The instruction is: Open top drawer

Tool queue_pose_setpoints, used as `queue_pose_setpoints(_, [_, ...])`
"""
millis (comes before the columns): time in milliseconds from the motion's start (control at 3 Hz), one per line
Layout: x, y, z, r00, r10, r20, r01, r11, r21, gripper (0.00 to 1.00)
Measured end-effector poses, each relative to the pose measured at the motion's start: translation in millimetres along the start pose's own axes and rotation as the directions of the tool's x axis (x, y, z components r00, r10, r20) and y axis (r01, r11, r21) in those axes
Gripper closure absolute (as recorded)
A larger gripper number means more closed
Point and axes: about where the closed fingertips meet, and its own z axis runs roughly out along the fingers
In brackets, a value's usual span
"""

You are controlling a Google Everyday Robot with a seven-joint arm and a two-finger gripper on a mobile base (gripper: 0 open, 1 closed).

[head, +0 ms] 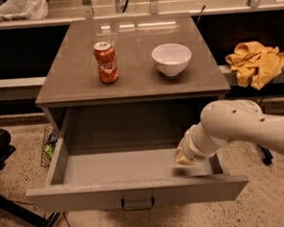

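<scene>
Grey-brown and standing well out of its cabinet [72,81], the top drawer [126,165] fills the lower centre of the frame, its plain grey inside in full view and its small black handle [137,203] at the bottom edge. The robot's white arm [249,128] reaches in from the right. Its gripper [184,157] dips inside the drawer at the lower right, just behind the front panel. It seems placed to draw the drawer from within by that front wall rather than by the handle. The gripper's tip is in view, but whether it is spread or closed cannot be told. A red soda can [106,62] and a white bowl [172,59] stand apart on the cabinet top, upper centre. A yellow cloth [256,63] lies on a ledge at the upper right. The opening looks all but complete.
</scene>
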Motion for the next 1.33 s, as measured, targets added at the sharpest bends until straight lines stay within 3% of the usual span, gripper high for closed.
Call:
queue_pose_setpoints(667, [18.1, 35.7, 6.6, 1.0, -0.011, -0.025, 0.009, 0.9986, -0.051, 1.0])
queue_pose_setpoints(1333, [17.8, 36.4, 5.1, 1.0, -0.014, -0.026, 0.012, 0.9987, -0.049, 0.59])
